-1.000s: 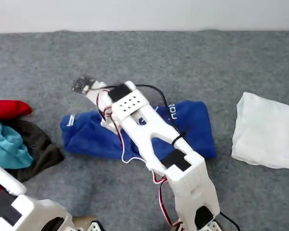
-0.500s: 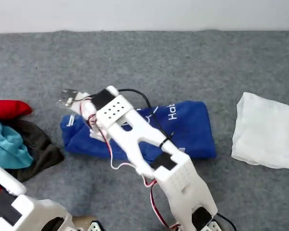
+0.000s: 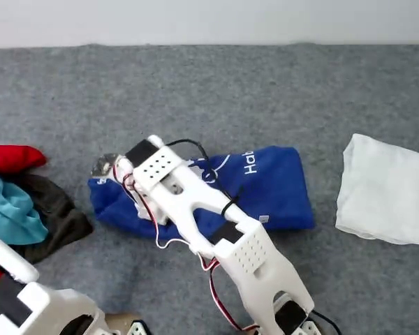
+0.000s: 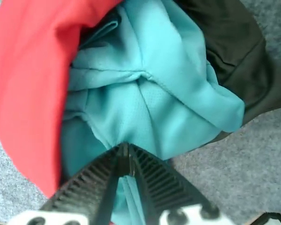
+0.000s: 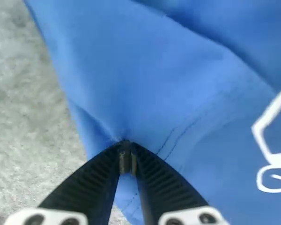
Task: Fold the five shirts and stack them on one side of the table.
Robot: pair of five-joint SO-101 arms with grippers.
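Blue shirt (image 3: 279, 188) lies mid-frame; our right gripper (image 5: 125, 155) pinches its near edge, we judge to fold it over; our left gripper (image 4: 124, 154) hovers shut over the teal shirt (image 4: 154, 93).

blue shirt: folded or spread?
Folded: the blue shirt lies as a doubled-over band, right gripper shut on its near edge.

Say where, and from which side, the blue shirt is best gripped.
On the blue shirt, probably the bunched end nearest the pile, from above: it lies flat, so a raised fold there gives something to pinch. The right gripper is shut on the near edge.
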